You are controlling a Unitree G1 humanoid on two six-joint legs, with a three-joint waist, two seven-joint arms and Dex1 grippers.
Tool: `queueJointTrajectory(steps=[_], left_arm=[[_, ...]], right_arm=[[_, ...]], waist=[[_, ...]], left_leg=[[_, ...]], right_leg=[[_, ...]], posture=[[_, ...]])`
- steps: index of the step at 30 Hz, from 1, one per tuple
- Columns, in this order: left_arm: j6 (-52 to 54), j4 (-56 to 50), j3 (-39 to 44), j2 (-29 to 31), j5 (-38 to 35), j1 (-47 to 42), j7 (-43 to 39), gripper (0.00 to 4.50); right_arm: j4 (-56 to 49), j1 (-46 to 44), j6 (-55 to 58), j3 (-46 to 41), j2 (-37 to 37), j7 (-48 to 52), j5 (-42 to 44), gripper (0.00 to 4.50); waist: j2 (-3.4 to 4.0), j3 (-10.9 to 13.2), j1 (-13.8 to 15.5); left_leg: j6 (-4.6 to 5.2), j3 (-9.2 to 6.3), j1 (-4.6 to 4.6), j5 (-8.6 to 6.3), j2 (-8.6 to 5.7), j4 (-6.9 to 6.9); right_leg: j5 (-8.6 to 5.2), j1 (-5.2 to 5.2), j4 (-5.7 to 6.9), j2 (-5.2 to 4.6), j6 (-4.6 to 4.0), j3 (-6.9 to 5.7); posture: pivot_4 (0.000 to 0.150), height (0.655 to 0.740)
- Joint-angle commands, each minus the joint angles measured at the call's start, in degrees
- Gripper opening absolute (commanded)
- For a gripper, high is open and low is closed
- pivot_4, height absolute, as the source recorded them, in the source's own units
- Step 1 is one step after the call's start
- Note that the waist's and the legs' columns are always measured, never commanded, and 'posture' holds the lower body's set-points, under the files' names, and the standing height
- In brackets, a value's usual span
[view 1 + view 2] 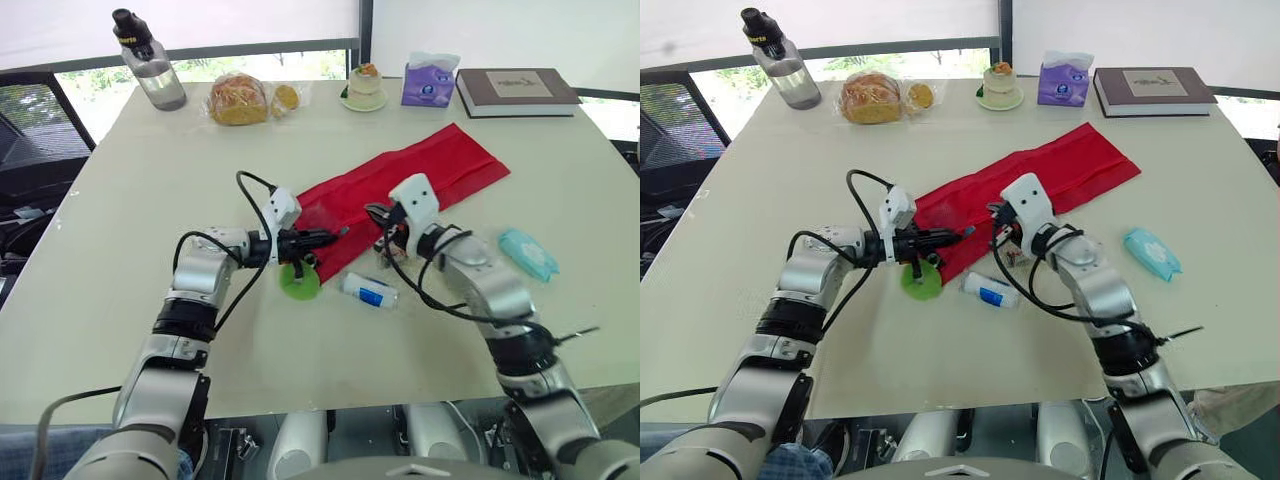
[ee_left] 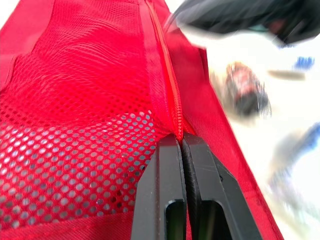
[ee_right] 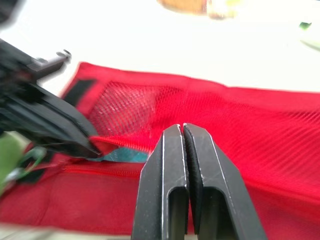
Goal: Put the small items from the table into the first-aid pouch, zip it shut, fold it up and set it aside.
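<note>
Daylight pours in through the windows (image 1: pixel 250 65) beyond the far edge of the desk (image 1: pixel 100 300), so both head views are bright and even, and the panes burn out to near white. The pale desk top carries only faint, soft shadows, such as the one beside the water bottle (image 1: pixel 150 65). In the right wrist view the right tool (image 3: pixel 183 127) is in focus, the left tool (image 3: pixel 94 149) is a dark blur, and the desk behind glares white. In the left wrist view the mesh of the first-aid pouch (image 2: pixel 75 125) is crisp close in, while a small dark object (image 2: pixel 245 92) on the overexposed desk smears out of focus.
</note>
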Motion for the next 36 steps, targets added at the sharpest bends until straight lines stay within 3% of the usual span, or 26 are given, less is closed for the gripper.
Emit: queueJointTrajectory(steps=[1, 10, 15, 16, 18, 20, 29, 30, 31, 33, 36], left_arm=[[-3.8, 0.4, 0.3, 3.1, 2.0, -0.6, -1.5, 0.0], [-11.5, 9.4, 1.6, 7.9, 5.6, -4.1, -1.3, 0.0], [-12.8, 15.0, 4.0, 9.9, 5.9, -7.0, 1.0, 0.0], [-13.2, 15.5, 4.1, 10.4, 6.1, -7.2, 0.7, 0.0], [-14.3, 16.8, 4.2, 11.5, 6.7, -7.4, 0.3, 0.0], [-14.9, 18.2, 4.6, 12.8, 6.9, -7.6, -0.3, 0.0], [-20.3, 26.0, 4.3, 17.2, 9.4, -9.9, -1.7, 0.0], [-21.0, 27.2, 4.3, 17.3, 9.6, -10.6, -1.7, 0.47], [-21.2, 28.2, 4.2, 17.4, 10.0, -11.5, -1.6, 0.61], [-21.3, 29.4, 3.9, 17.6, 10.4, -12.8, -2.3, 1.34], [-21.0, 28.9, 4.2, 17.4, 10.0, -14.1, -3.9, 2.8]], right_arm=[[-8.9, 3.7, -1.5, -3.9, -2.3, 2.0, 3.4, 0.11], [-17.7, 13.6, -4.7, -15.6, -7.3, 5.5, 12.2, 0.11], [-25.4, 22.7, -2.0, -26.8, -11.4, 9.9, 25.5, 1.56], [-26.4, 24.0, -1.5, -28.2, -12.2, 10.0, 27.4, 2.31], [-27.7, 26.1, -1.1, -30.1, -14.3, 10.6, 29.7, 3.16], [-28.7, 28.3, -0.8, -32.1, -16.3, 11.6, 32.3, 4.32], [-29.1, 31.5, -2.3, -34.6, -20.6, 12.8, 36.7, 4.42], [-28.8, 31.4, -2.5, -34.6, -20.9, 12.9, 36.7, 4.5], [-28.4, 31.1, -2.7, -34.5, -21.3, 12.9, 36.8, 4.5], [-28.1, 30.9, -2.9, -34.4, -21.7, 12.7, 37.0, 4.5], [-28.0, 31.2, -3.0, -34.4, -21.9, 12.2, 37.4, 4.5]], waist=[[0.0, 0.0, 0.1], [-0.01, 0.0, 0.1], [-0.03, 0.0, 0.3], [-0.02, 0.0, 0.3], [-0.04, 0.0, 0.1], [-0.04, 0.0, 0.1], [-0.07, 0.0, 0.2], [-0.07, 0.0, 0.2], [-0.08, 0.0, 0.4], [-0.08, 0.0, 0.5], [-0.09, 0.0, 0.8]], left_leg=[[0.0, 0.01, -0.03, 0.0, 0.0, 0.0], [0.0, 0.1, -0.01, 0.0, 0.0, 0.01], [0.0, 0.11, -0.06, 0.0, 0.01, -0.01], [0.0, 0.1, -0.05, 0.0, 0.01, -0.02], [0.0, 0.1, -0.02, 0.0, 0.01, -0.01], [0.0, 0.14, 0.02, 0.0, 0.02, 0.0], [0.0, 0.35, 0.01, 0.01, 0.11, 0.03], [0.0, 0.36, 0.02, 0.0, 0.11, 0.03], [0.0, 0.36, 0.02, 0.01, 0.11, 0.04], [0.0, 0.34, 0.0, 0.01, 0.11, 0.08], [0.0, 0.36, -0.03, 0.0, 0.1, 0.15]], right_leg=[[0.0, 0.0, -0.02, 0.0, 0.0, -0.02], [0.0, 0.01, -0.02, 0.0, 0.01, -0.02], [-0.01, 0.01, -0.06, -0.01, 0.01, -0.05], [-0.01, 0.02, -0.07, -0.03, 0.01, -0.03], [-0.01, 0.03, -0.06, -0.04, 0.02, 0.01], [-0.01, 0.05, -0.04, -0.03, 0.02, 0.01], [-0.01, 0.06, -0.05, 0.03, 0.02, 0.0], [-0.01, 0.06, -0.06, 0.03, 0.02, 0.0], [-0.01, 0.06, -0.05, 0.03, 0.02, 0.0], [-0.01, 0.06, -0.04, 0.03, 0.03, -0.02], [-0.01, 0.08, -0.04, 0.02, 0.04, -0.03]], posture=[[0.15, 0.7332], [0.15, 0.7332], [0.15, 0.7332], [0.15, 0.7332], [0.15, 0.7332], [0.15, 0.7332], [0.15, 0.7332], [0.15, 0.7332], [0.15, 0.7332], [0.15, 0.7332], [0.15, 0.7332]])
